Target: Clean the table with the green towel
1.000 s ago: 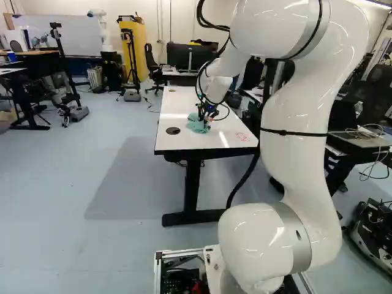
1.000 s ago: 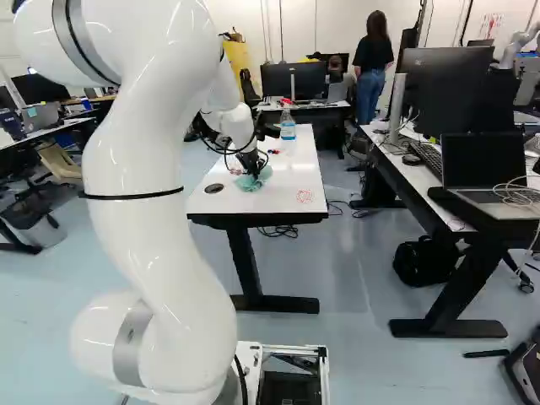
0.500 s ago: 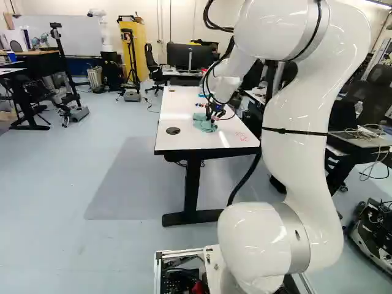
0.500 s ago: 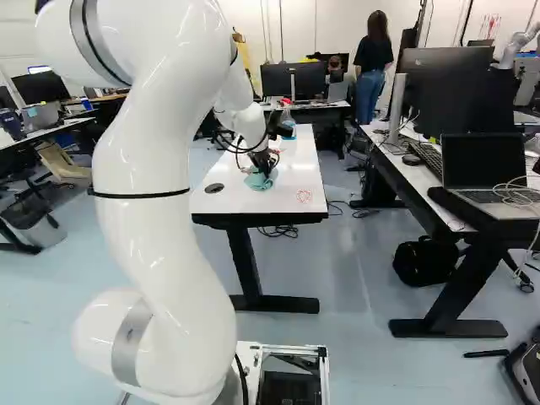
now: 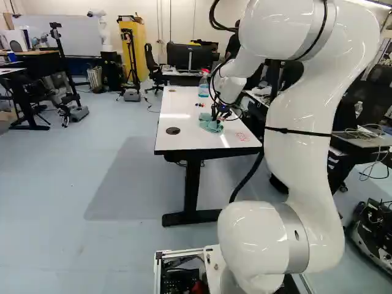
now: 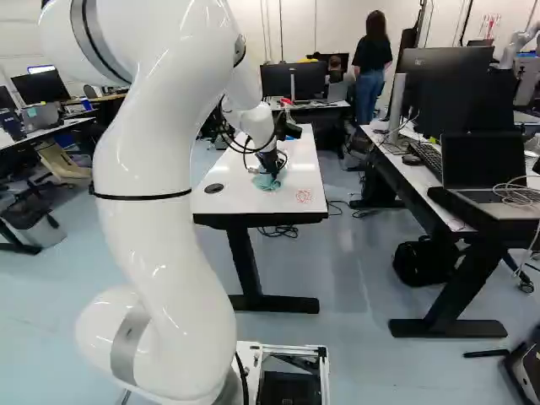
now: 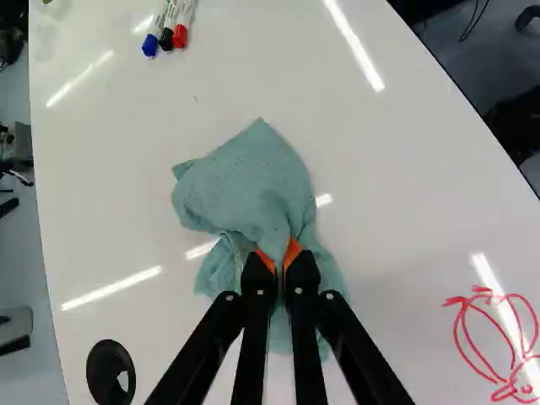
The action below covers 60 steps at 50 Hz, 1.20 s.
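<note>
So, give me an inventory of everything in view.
table: 1, white top, straight ahead
towel: 1, green, on table
markers: 3, white with blue, black, red caps, beyond towel
drawing: 1, red, on table
hole cover: 1, black, in table
bottle: 1, clear and blue, beyond markers
monitors: at least 3, black, around table
bag: 1, black, floor, right base view
another robot: at least 1, white, background
arm: 1, white, both base views
gripper: 1, black, orange pads, shut on towel
</note>
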Motion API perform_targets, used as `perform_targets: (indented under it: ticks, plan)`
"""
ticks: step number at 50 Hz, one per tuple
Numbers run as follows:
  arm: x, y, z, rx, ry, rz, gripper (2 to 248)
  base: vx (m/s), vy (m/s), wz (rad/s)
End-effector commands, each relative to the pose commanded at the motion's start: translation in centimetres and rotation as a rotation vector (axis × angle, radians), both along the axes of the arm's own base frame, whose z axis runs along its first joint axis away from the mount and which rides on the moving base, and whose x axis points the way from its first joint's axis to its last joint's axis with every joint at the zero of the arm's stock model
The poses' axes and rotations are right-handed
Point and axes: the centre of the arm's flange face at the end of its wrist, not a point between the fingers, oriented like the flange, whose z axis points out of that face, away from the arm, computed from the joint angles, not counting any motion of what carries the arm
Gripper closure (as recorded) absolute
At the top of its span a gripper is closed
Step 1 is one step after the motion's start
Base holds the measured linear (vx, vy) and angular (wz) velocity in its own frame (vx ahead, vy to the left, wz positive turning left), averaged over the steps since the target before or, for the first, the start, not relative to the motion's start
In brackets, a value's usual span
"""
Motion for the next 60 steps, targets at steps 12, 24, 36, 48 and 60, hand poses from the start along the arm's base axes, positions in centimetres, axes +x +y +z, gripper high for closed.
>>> perform_targets:
  ticks: [12,24,36,48,60]
  plan:
    - [-0.1,1.9,0.0,0.000,0.002,0.032,220,0.000,0.000,0.000]
    - [0.0,4.1,0.0,0.000,0.002,0.068,220,0.000,0.000,0.000]
    - [1.0,5.8,0.0,0.000,-0.004,0.098,220,0.000,0.000,0.000]
    - [3.1,5.8,-0.2,-0.001,-0.018,0.099,220,0.000,0.000,0.000]
    - [4.8,4.8,-0.3,-0.003,-0.031,0.084,220,0.000,0.000,0.000]
